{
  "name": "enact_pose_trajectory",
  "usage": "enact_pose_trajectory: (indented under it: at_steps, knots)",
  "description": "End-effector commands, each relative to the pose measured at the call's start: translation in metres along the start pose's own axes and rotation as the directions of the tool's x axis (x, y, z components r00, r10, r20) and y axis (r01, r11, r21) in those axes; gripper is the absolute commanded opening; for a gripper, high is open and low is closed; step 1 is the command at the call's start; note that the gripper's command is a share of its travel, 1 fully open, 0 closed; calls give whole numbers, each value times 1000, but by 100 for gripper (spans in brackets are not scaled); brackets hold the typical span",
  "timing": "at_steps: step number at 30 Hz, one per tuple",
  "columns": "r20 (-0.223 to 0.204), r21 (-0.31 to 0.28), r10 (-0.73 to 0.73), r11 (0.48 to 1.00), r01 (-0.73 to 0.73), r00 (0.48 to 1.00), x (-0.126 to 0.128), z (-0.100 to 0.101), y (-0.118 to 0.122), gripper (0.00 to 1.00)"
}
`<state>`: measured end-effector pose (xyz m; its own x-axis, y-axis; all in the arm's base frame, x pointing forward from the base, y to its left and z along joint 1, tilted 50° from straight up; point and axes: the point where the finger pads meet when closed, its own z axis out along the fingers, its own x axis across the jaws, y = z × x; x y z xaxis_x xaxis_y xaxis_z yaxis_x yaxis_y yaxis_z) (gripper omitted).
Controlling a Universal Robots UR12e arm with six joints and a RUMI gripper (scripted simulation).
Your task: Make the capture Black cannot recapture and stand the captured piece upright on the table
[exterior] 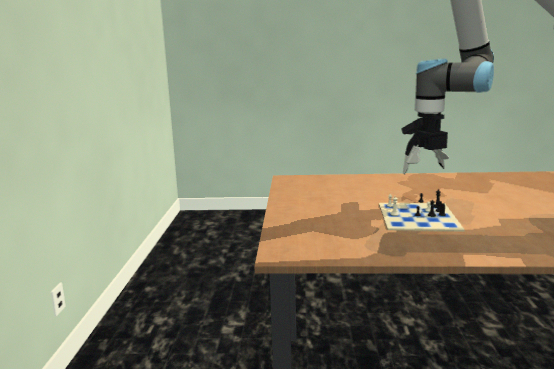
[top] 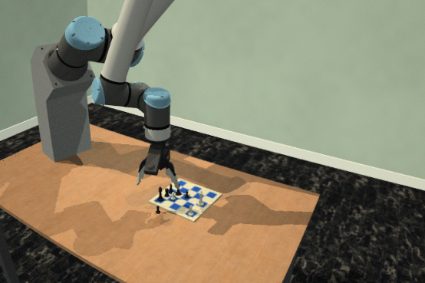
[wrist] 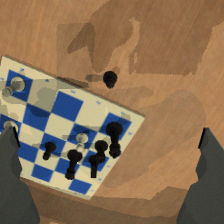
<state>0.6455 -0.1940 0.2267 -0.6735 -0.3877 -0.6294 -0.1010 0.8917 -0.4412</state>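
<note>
On the wooden table (top: 249,249), you see the captured black pawn (top: 157,209) upright beside the chessboard (top: 210,202); the gripper (top: 157,176) hangs above, jaws spread, empty. Green walls (exterior: 300,50), dark mottled floor (exterior: 190,305).

The top view looks down from high and far across my table (top: 245,245); the exterior view sits low beside it — facing a wall. My wrist view stares straight down, close. All share the chessboard (wrist: 112,107).
</note>
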Motion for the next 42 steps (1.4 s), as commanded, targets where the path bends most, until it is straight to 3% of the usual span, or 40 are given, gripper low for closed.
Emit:
enact_pose_trajectory:
  at_steps: [1, 10, 16, 21, 23, 30, 38, 40, 42]
  knots:
    - [-1, 3, 135, 991, -135, 991, 0, 0, 3, 100]
    - [0, 3, 357, 934, -357, 934, -1, 0, 8, 100]
    - [1, 3, 556, 831, -556, 831, -1, 0, 14, 100]
    - [1, 3, 710, 704, -710, 704, -2, 0, 20, 100]
    - [1, 3, 710, 704, -710, 704, -2, 0, 20, 100]
    - [2, 3, 884, 467, -884, 467, -4, 0, 29, 100]
    - [4, 2, 990, 142, -990, 142, -8, 0, 41, 100]
    - [4, 2, 990, 142, -990, 142, -8, 0, 41, 100]
    - [4, 1, 998, 57, -998, 57, -10, 0, 44, 100]
